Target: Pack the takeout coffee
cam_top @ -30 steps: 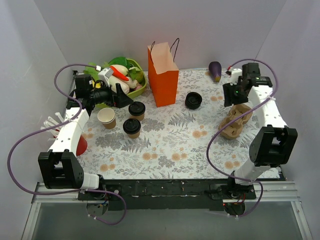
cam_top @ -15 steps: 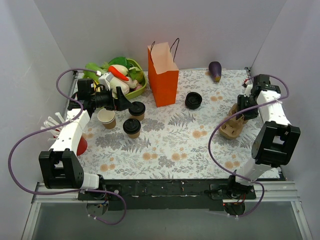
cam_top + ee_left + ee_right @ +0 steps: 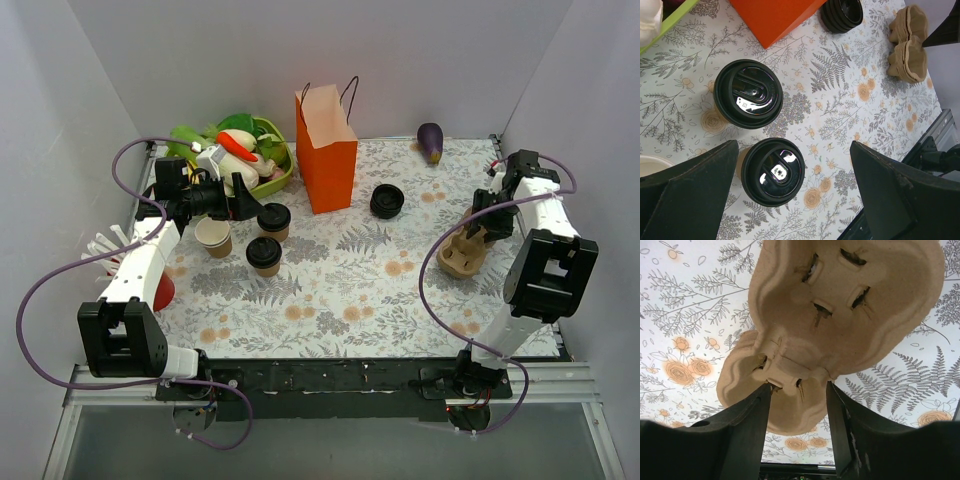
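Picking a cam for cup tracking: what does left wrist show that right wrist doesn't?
Left wrist only: two lidded cups, the rim of an open cup, the orange bag, a stack of black lids.

Right wrist only: a close view of the right gripper straddling the edge of the cup carrier.

Both: the carrier, far off in the left wrist view, and the floral tablecloth.

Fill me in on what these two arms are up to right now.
The right gripper is down on the moulded brown pulp cup carrier, its fingers straddling the rim. The left gripper hangs open above two black-lidded brown kraft-paper cups, holding nothing. A third, lidless paper cup stands beside them. The orange paper bag stands upright behind them; no cup is packed yet.
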Controlling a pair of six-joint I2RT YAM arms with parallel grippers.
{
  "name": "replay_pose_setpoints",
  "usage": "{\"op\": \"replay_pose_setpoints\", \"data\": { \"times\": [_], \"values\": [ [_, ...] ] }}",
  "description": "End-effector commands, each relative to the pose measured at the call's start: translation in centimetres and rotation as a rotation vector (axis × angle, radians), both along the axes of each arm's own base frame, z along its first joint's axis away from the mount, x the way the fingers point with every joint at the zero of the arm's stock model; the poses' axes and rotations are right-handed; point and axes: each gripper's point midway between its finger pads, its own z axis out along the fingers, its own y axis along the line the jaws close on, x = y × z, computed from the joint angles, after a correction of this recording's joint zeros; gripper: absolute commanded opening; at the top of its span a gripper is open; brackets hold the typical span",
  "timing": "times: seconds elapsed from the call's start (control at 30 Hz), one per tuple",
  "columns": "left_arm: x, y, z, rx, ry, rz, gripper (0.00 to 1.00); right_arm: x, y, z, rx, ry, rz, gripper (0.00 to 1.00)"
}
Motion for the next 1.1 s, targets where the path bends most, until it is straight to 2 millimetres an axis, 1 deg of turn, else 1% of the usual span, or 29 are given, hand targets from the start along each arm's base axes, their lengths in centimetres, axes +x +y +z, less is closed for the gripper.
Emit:
{"op": "replay_pose_setpoints", "data": {
  "times": [0.0,0.13,0.17,0.37,0.53,0.57,0.83,0.93,1.07],
  "values": [
    [0.0,0.0,0.8,0.011,-0.022,-0.001,0.95,2.1,0.3,1.4,0.031,-0.067,-0.004,0.55],
    [0.4,-0.1,0.7,0.01,-0.013,0.0,0.95,2.4,0.1,1.3,0.006,-0.062,-0.01,0.55],
    [0.4,-0.1,0.7,0.007,-0.013,0.0,0.95,2.3,-0.1,1.1,-0.008,-0.052,-0.016,0.55],
    [1.2,0.0,1.0,0.012,-0.017,0.004,0.95,2.0,-0.2,-0.2,-0.04,-0.009,-0.014,0.54],
    [1.3,0.1,0.9,0.018,-0.013,0.005,0.95,2.5,-0.5,-0.4,-0.058,-0.007,-0.015,0.55],
    [1.3,0.1,0.8,0.019,-0.01,0.006,0.95,2.6,-0.4,-0.6,-0.056,-0.001,-0.037,0.54],
    [1.3,0.1,0.5,0.021,-0.003,0.007,0.95,3.2,-0.2,-1.0,-0.06,0.003,-0.032,0.54],
    [1.3,0.1,0.4,0.022,0.002,0.01,0.95,3.1,-0.1,-1.1,-0.06,0.012,-0.023,0.5],
    [1.4,0.1,0.6,0.018,0.005,0.011,0.95,2.6,-0.3,-0.3,-0.09,0.013,-0.014,0.47]
  ]
}}
